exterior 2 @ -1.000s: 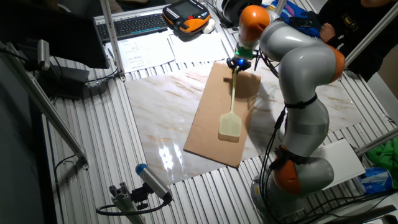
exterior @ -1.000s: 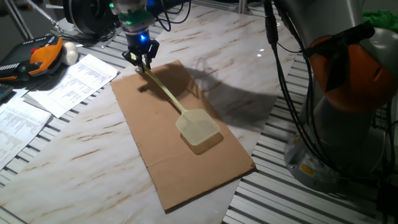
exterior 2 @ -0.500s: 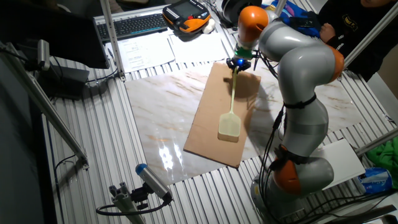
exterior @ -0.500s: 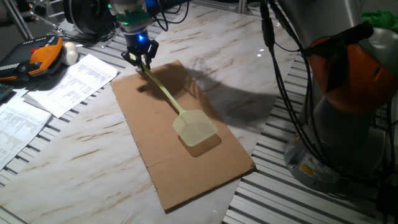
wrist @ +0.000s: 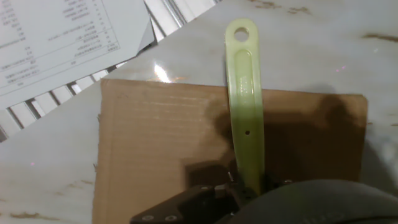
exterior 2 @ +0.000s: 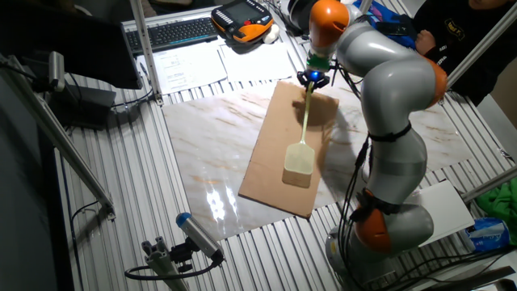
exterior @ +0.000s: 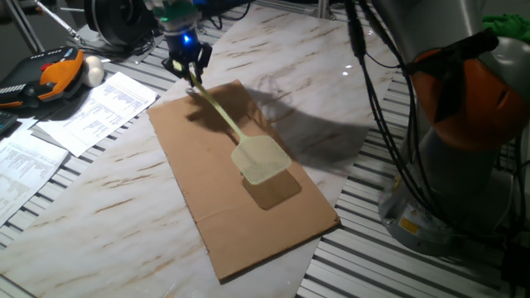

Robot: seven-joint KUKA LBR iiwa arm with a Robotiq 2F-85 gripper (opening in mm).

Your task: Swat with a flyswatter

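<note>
The pale yellow-green flyswatter (exterior: 260, 159) hangs tilted over a brown cardboard sheet (exterior: 207, 190). Its mesh head is lifted a little off the sheet and casts a shadow below. My gripper (exterior: 192, 76) is shut on the upper part of the thin handle, near the sheet's far corner. In the other fixed view the gripper (exterior 2: 310, 81) holds the swatter (exterior 2: 298, 160) above the cardboard (exterior 2: 271, 162). In the hand view the handle (wrist: 244, 106), with its hanging hole, sticks out beyond the gripper (wrist: 249, 186) over the cardboard's edge (wrist: 149, 143).
Printed papers (exterior: 91, 108) and an orange-black pendant (exterior: 51, 73) lie at the left. The arm's orange and grey base (exterior: 464, 124) with cables stands at the right. A keyboard (exterior 2: 174, 32) lies at the table's far side. The marble tabletop (exterior: 108, 215) surrounds the cardboard.
My gripper has risen and pulled back a little. The swatter head has risen higher over the cardboard and now hangs above its shadow.
</note>
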